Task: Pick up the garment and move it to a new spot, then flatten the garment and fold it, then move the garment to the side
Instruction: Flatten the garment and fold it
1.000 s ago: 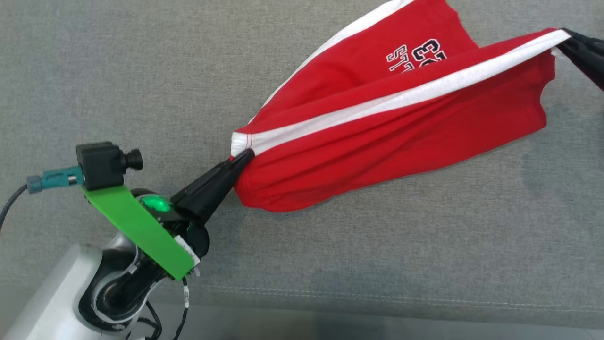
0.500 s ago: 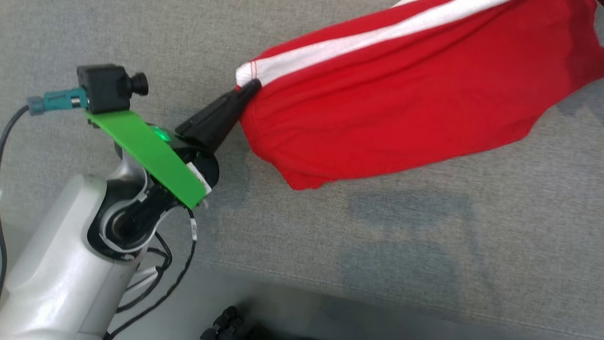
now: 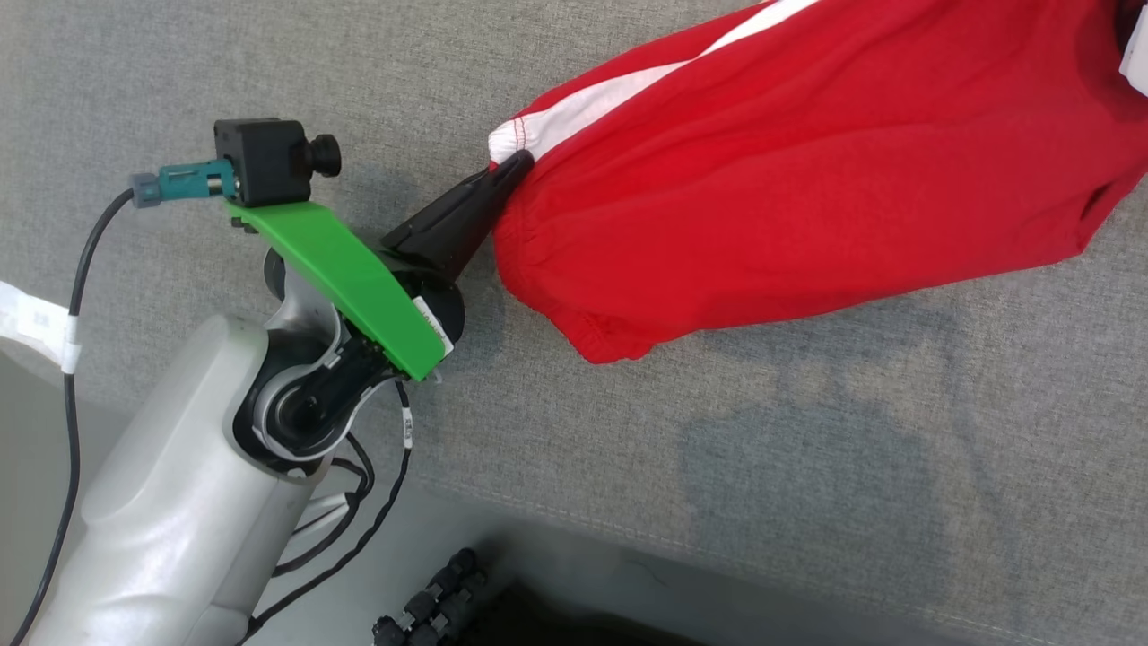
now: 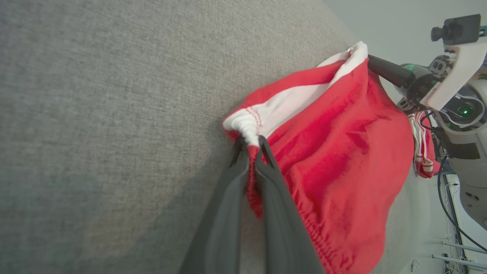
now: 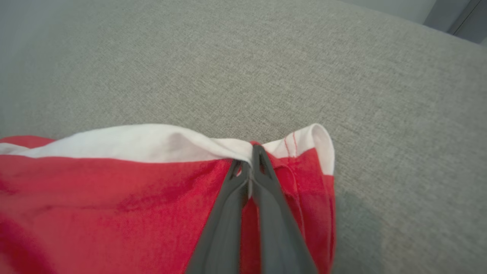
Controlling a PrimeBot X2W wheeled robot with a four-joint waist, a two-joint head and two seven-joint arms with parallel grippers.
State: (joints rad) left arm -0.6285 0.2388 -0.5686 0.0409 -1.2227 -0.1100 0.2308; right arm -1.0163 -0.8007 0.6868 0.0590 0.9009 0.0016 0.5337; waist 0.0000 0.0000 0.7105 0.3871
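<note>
- holding the garment [image 3: 807, 170] stretched over the grey cushion [image 3: 807, 467], in the upper right of the head view.
- pinching its white-edged corner with the left gripper [image 3: 513, 163], fingers pressed on the cloth.
- pinching another white hem with the right gripper [image 5: 251, 154], fingers pressed together too.

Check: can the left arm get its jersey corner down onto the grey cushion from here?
Likely yes: the left gripper, shut on the jersey at its white-hemmed corner, hangs over bare cushion, with nothing between.
</note>
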